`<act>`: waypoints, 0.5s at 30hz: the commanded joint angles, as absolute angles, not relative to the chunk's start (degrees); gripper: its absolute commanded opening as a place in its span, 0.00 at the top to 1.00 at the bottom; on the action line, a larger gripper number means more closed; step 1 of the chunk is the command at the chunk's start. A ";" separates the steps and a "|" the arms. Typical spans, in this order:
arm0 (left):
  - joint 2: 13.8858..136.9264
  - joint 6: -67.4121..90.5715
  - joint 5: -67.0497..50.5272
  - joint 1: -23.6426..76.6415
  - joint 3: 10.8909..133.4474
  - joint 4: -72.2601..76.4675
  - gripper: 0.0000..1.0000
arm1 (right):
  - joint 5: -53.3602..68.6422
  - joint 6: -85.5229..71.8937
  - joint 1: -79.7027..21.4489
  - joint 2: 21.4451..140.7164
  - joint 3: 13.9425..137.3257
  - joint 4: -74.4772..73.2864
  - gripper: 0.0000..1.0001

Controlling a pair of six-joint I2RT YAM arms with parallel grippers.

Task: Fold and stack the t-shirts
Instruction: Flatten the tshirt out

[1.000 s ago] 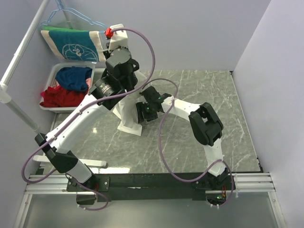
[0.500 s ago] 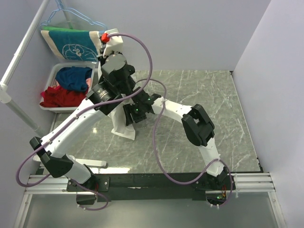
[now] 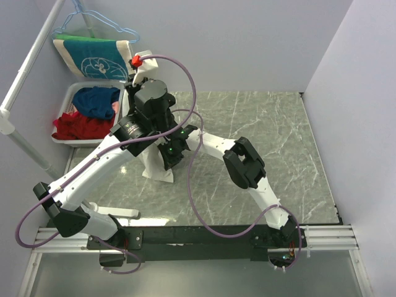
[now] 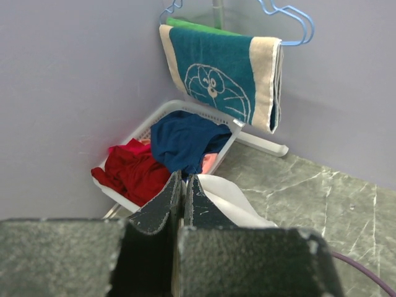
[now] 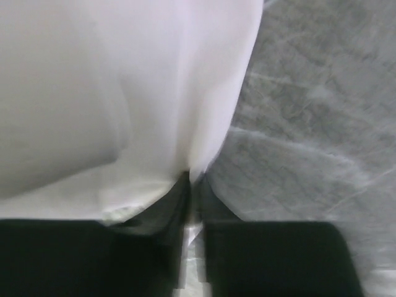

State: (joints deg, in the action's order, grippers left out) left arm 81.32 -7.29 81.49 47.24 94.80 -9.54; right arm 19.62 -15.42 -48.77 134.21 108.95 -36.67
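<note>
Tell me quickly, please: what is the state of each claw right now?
Left claw: closed, it seems on the top of the white shirt.
Right claw: closed on the shirt's edge.

I'm seeing the grey marbled tabletop (image 3: 278,154) carrying the cream-white t-shirt (image 3: 156,168), whose lower edge is resting toward its left side.

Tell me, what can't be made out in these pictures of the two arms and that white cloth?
- Cream-white cloth t-shirt: top view, the left arm and right arm cover most, hiding its shape and any print.
- Right wrist view: blurred; the edges cut the shirt off around the right gripper.
- Red cloth and dark blue cloth in the white plastic basket: crumpled in the left wrist view, their kind and number unclear.
</note>
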 commanded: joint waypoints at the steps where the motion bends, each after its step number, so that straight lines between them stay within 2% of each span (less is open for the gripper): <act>1: 78.49 -4.13 83.14 47.55 94.57 -11.86 0.99 | 17.85 -14.85 -49.66 135.97 110.48 -40.87 1.00; 5: 78.92 -4.22 82.97 47.64 95.01 -11.78 0.99 | 11.97 -16.61 -49.57 133.07 107.94 -40.34 1.00; 9: 79.63 -3.96 82.18 47.55 96.15 -12.13 0.99 | 1.17 -19.42 -48.43 125.97 99.62 -38.06 1.00; 15: 81.30 -2.47 79.37 47.55 97.99 -13.09 0.99 | -3.42 -24.43 -38.25 107.00 84.83 -33.40 1.00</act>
State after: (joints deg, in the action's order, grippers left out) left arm 81.30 -4.51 81.43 47.29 94.52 -13.32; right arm 5.08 -20.78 -46.17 120.31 91.15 -35.07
